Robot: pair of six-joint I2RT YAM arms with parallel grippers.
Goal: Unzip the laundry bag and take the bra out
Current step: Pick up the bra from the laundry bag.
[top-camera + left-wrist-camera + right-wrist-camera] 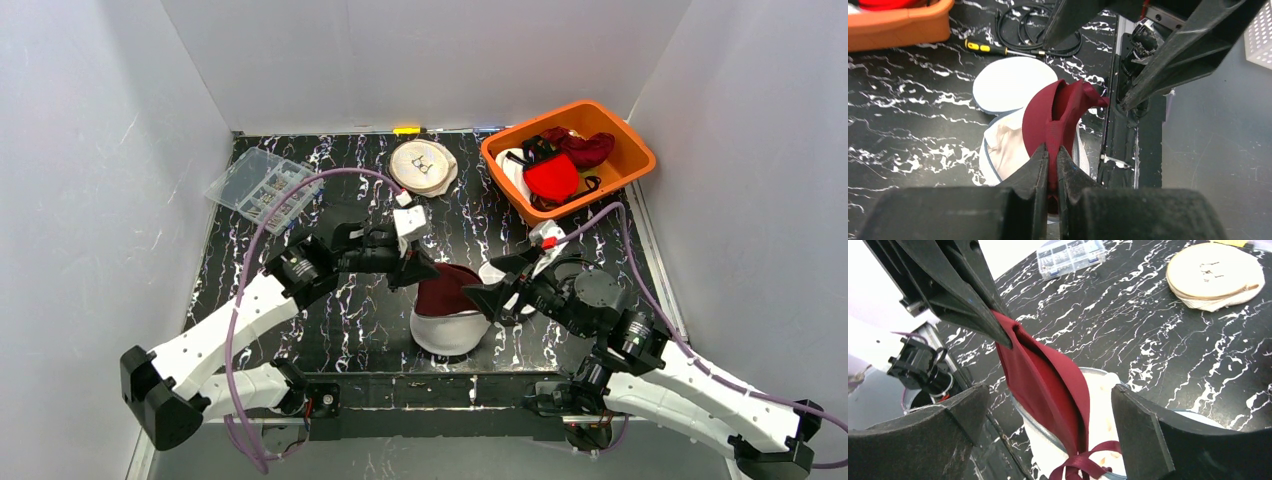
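At about ten o'clock on the black marbled table (340, 330), a clear compartment box (262, 184) is seen lying flat. The left gripper (424, 270) is found near the table's centre, its jaws clamped on a fold of the dark red bra (447, 290). In the left wrist view the fabric is pinched between the two fingers (1035, 165). The bra is lifted partly out of the white laundry bag (448, 335), which lies at six o'clock of the centre, near the front edge. A round cream pouch (423, 166) is placed at twelve o'clock. The right gripper (490, 283) is spread wide at three o'clock of the bra, with the fabric between its fingers but not gripped. An orange basket (627, 131) holding red garments is set at two o'clock.
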